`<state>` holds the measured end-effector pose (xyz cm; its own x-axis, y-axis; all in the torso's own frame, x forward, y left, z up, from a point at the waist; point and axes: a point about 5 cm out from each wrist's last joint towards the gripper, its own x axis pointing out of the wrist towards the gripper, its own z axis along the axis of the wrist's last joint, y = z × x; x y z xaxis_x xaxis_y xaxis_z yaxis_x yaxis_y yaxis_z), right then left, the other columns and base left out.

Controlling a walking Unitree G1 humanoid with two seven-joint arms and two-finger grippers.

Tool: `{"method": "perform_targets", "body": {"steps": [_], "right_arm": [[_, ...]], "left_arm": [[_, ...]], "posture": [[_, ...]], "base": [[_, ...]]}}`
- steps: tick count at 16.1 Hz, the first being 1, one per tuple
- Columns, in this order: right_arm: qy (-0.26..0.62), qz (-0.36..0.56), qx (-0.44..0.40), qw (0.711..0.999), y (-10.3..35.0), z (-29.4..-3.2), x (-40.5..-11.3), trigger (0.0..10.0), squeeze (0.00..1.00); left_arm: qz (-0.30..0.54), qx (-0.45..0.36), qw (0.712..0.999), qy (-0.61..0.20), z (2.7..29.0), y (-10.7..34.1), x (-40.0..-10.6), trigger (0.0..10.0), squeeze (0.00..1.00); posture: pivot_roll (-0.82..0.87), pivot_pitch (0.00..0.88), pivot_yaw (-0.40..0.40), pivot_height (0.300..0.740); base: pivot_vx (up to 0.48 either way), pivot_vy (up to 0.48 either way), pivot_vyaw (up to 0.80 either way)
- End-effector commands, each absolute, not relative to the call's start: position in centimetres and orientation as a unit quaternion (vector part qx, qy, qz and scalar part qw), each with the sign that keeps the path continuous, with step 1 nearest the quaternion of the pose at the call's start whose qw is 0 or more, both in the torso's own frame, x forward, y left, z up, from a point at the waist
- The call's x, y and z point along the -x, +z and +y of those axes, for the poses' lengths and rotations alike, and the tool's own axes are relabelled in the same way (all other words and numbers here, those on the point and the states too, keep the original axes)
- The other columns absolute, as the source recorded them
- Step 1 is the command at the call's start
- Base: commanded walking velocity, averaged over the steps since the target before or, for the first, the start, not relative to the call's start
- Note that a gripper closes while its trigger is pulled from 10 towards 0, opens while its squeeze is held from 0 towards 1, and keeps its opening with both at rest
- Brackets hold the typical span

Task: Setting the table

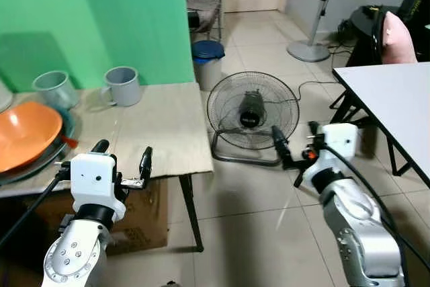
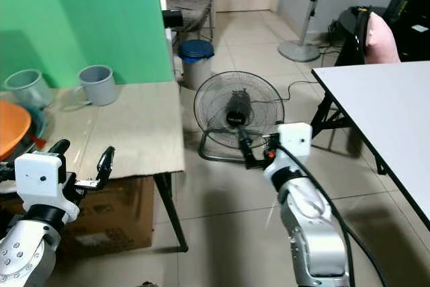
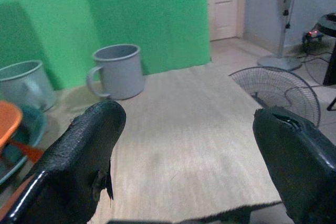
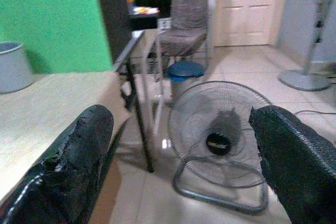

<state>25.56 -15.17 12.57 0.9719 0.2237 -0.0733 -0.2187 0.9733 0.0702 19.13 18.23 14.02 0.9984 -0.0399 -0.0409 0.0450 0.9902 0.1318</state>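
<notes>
**Mugs and bowl at the far-left end of the cloth-covered table, both grippers empty**

Mugs first: I see one grey mug (image 1: 123, 85) upright on the beige tablecloth (image 1: 161, 126), close to the green wall (image 1: 101, 18), handle turned to my left. A second grey mug (image 1: 55, 89) stands further to the left of it, apart from the first. An orange bowl (image 1: 27, 132) rests on a stack of darker dishes (image 1: 62, 140) at the left end of the table, near that second mug.

My left gripper (image 1: 123, 156) hovers at the near edge of the table, its fingers spread wide with nothing between them; the left wrist view looks across the cloth toward the first mug. My right gripper (image 1: 290, 154) is out over the tiled floor (image 1: 255, 213), well off to the right of the table, fingers likewise apart and empty, facing a black floor fan (image 1: 252, 117).

Behind the fan stands a blue-lidded bin (image 1: 207, 60). A white table (image 1: 396, 99) occupies the right side, with a pedestal fan (image 1: 316, 11) and a pink cushion (image 1: 398, 39) beyond it. A cardboard box (image 1: 138, 216) sits under the cloth-covered table.
</notes>
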Motion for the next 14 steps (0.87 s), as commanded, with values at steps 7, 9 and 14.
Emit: {"method": "perform_targets", "body": {"steps": [7, 9, 14], "right_arm": [[0.104, 0.069, -0.062, 0.99, 12.03, -14.74, -25.82, 10.0, 0.0], [0.098, 0.069, -0.066, 0.991, 12.0, -14.85, -25.83, 10.0, 0.0], [0.097, 0.071, -0.068, 0.99, 12.04, -14.63, -26.0, 10.0, 0.0]], "left_arm": [[0.012, -0.084, 0.996, -0.003, 19.24, 14.72, -19.15, 10.0, 0.0], [0.012, -0.084, 0.996, -0.003, 19.27, 14.72, -19.24, 10.0, 0.0], [0.012, -0.084, 0.996, 0.002, 19.59, 14.84, -19.26, 10.0, 0.0]], "posture": [[-0.03, 0.013, 0.035, 0.74], [-0.03, 0.012, 0.039, 0.74], [-0.03, 0.006, 0.041, 0.74]], "base": [[0.0, 0.368, 0.0], [0.0, 0.368, 0.0], [0.0, 0.367, 0.0]]}}
